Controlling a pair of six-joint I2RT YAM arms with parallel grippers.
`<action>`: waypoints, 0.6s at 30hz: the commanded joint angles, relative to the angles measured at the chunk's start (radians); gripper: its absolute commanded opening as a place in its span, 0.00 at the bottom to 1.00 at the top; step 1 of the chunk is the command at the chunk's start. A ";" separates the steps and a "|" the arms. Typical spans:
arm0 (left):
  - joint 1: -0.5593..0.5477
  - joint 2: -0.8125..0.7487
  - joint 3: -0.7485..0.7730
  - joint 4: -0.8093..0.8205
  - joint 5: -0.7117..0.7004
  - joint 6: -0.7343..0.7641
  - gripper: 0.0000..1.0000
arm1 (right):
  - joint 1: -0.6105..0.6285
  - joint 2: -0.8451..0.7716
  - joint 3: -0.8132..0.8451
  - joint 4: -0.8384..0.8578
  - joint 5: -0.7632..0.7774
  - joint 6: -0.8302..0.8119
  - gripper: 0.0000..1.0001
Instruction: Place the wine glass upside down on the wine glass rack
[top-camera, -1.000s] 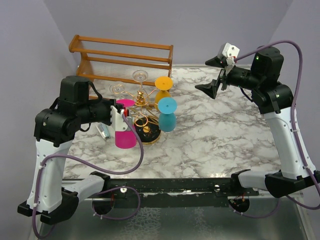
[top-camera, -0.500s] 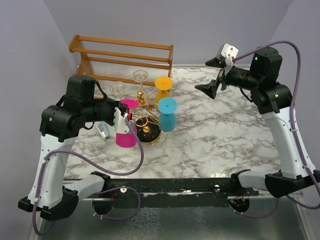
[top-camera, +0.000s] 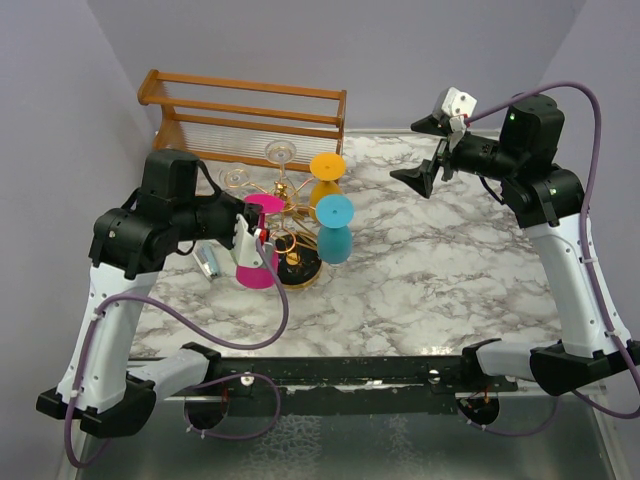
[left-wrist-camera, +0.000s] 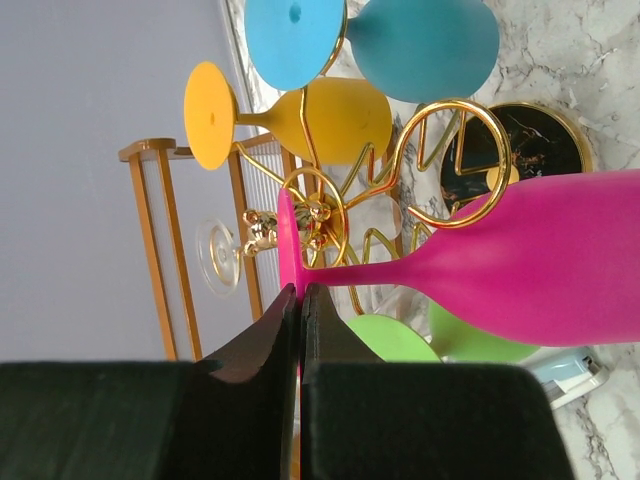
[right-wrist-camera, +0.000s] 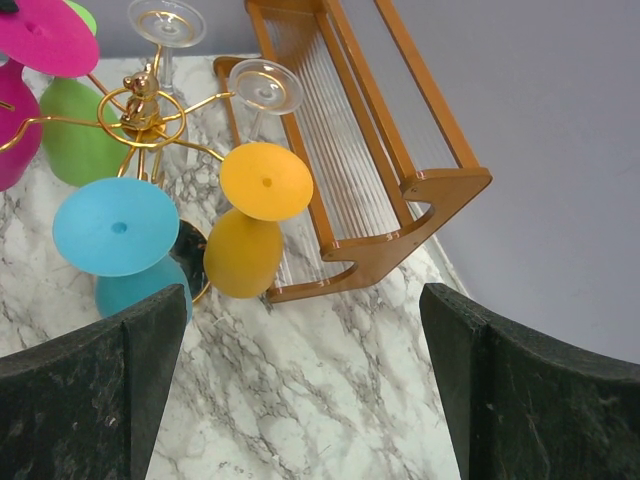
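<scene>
The small gold wire rack with looped arms on a round black base (top-camera: 300, 268) stands on the left half of the white-and-grey marbled table (top-camera: 450, 270), a little in from its left edge. An orange-brown wooden rail frame (top-camera: 245, 110) fills the far left corner behind it. Upside-down glasses crowd its arms: a blue glass (top-camera: 333, 240) and a yellow glass (top-camera: 325, 180) toward the right edge, a green glass (right-wrist-camera: 75, 135) toward the left, and two clear glasses (right-wrist-camera: 265, 85) toward the far edge. The left gripper (left-wrist-camera: 301, 300) is clamped on the foot of the magenta wine glass (top-camera: 256, 272), holding it bowl-down at the rack's near-left side. A gold loop crosses the stem, but whether the stem sits inside it cannot be told. A small pale blue-grey object (top-camera: 208, 262) lies just left of the bowl. The right gripper (top-camera: 420, 150) hangs above the far right part, jaws spread wide and empty. From the blue glass to the right edge the marble runs open. Plain lavender-grey walls (top-camera: 400, 50) close in the far, left and right sides.
</scene>
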 joint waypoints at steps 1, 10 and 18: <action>-0.014 0.001 -0.024 0.043 0.040 0.037 0.00 | -0.004 -0.016 -0.009 0.013 0.023 -0.013 1.00; -0.036 0.008 -0.046 0.070 0.044 0.049 0.00 | -0.004 -0.021 -0.019 0.012 0.025 -0.019 1.00; -0.052 0.018 -0.064 0.094 0.032 0.059 0.00 | -0.004 -0.021 -0.021 0.009 0.022 -0.023 0.99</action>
